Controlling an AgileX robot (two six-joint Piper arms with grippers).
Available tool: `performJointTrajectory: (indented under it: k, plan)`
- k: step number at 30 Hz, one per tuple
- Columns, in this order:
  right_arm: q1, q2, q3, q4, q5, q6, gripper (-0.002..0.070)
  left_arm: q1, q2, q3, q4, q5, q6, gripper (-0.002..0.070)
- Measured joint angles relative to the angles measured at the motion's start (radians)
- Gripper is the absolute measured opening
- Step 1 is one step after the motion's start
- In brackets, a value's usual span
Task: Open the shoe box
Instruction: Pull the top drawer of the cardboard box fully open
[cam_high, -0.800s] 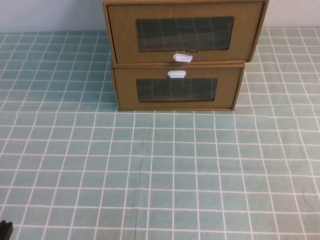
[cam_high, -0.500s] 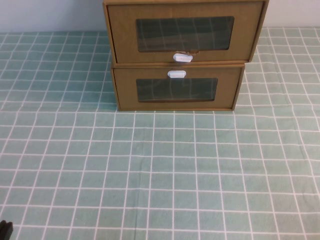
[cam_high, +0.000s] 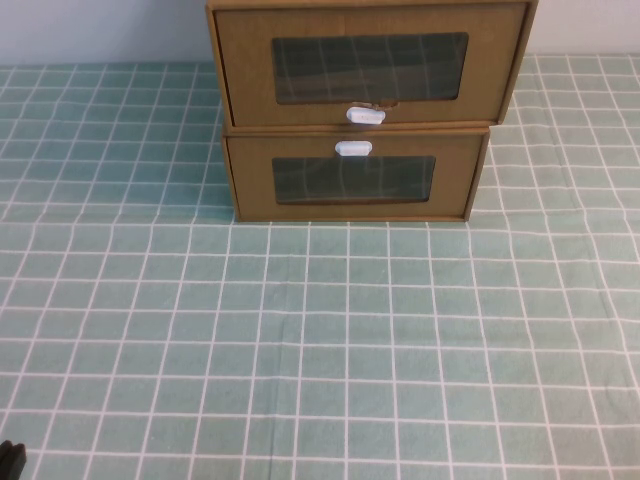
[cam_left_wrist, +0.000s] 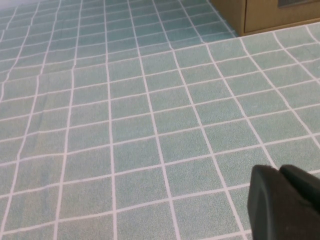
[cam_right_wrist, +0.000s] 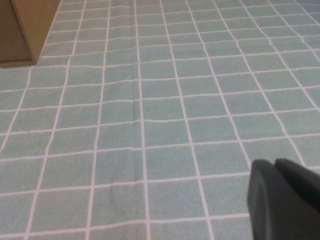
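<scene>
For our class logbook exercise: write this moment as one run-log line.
upper shoe box: closed | lower shoe box: closed | left gripper: shut, over tablecloth, clear of boxes | right gripper: shut, over tablecloth, clear of boxes

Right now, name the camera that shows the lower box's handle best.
High view: the lower box faces it, white handle unobstructed. Wrist views catch only box corners, no handle. Left gripper and right gripper hover shut over the tablecloth.

Left gripper (cam_left_wrist: 278, 171): fingers pressed together, pulled back to the near-left; only a black sliver of it shows in the high view. Right gripper (cam_right_wrist: 274, 164): closed too, seen only by its own wrist camera.
</scene>
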Motion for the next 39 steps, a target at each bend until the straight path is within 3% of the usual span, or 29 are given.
performJointTrajectory:
  k: [17, 23, 30, 34, 39]
  plan:
    - [0.0, 0.0, 0.0, 0.0, -0.099, 0.0, -0.0014, 0.0, 0.0, 0.0, 0.0, -0.07, 0.0, -0.0006]
    - [0.0, 0.0, 0.0, -0.002, -0.345, 0.0, -0.0014, 0.0, 0.0, 0.0, 0.0, -0.301, 0.0, -0.0005]
    - [0.0, 0.0, 0.0, -0.01, -0.764, 0.0, -0.0014, 0.0, 0.0, 0.0, 0.0, -0.801, 0.0, -0.0005]
    - [0.0, -0.001, 0.0, -0.01, -0.854, 0.0, -0.0014, 0.0, -0.002, 0.0, 0.0, -0.989, -0.005, -0.0005]
    - [0.0, -0.005, 0.0, 0.068, -0.859, 0.0, -0.0014, 0.0, -0.002, 0.0, 0.0, -1.045, -0.005, -0.0005]
